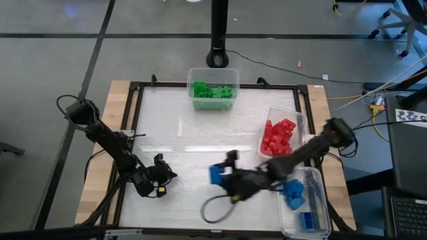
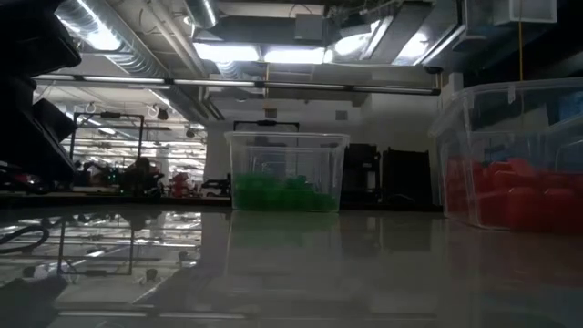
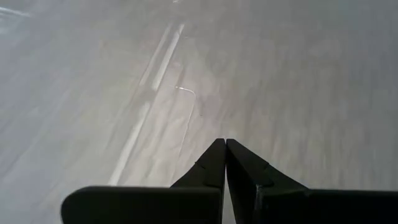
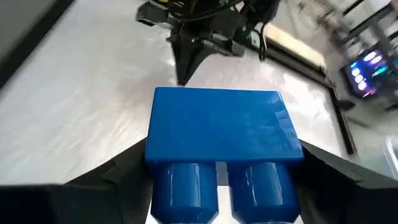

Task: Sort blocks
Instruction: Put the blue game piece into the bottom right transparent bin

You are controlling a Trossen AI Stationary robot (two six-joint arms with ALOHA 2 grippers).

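Observation:
My right gripper (image 1: pixel 223 177) is near the table's front middle, shut on a blue studded block (image 1: pixel 216 175). In the right wrist view the block (image 4: pixel 221 127) fills the space between the fingers, with two of its studs (image 4: pixel 217 186) facing the camera. My left gripper (image 1: pixel 171 175) is shut and empty low over the table left of the block; its closed fingers (image 3: pixel 225 146) show in the left wrist view, and it also shows in the right wrist view (image 4: pixel 186 56). Green blocks (image 1: pixel 213 91), red blocks (image 1: pixel 279 136) and blue blocks (image 1: pixel 297 193) lie in clear tubs. My right gripper pinches the blue block by two opposite sides (image 4: pixel 152 155) between its two fingers (image 4: pixel 115 171). The fingers come from the table's right, pointing toward its left edge. The block sits level in the hold, its studded face turned back toward the wrist.
A clear tub of green blocks (image 1: pixel 213 72) stands at the far middle and shows in the low view (image 2: pixel 285 173). A tub of red blocks (image 1: pixel 300 119) and a tub of blue blocks (image 1: pixel 319 200) stand along the right edge. A black frame (image 1: pixel 133 120) borders the white table top.

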